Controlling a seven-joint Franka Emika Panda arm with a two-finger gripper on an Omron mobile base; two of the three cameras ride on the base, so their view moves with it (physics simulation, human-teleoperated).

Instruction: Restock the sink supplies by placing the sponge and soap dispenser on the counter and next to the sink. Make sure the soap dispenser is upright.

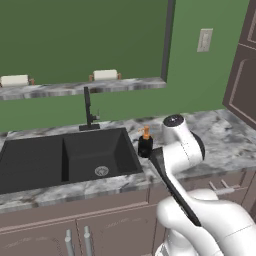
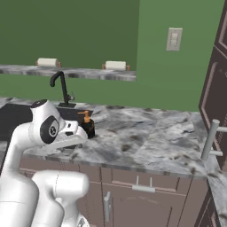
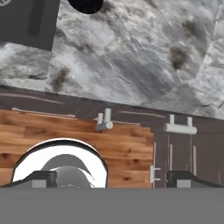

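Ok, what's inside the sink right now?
The sink shows two bare black basins and a round drain; no sponge there. The arm covers part of it from the right.

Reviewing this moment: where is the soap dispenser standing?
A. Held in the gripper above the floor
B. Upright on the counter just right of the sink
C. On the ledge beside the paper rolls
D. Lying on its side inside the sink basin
B. The soap dispenser stands upright, orange pump on top, on the marbled counter by the right rim of the black sink.
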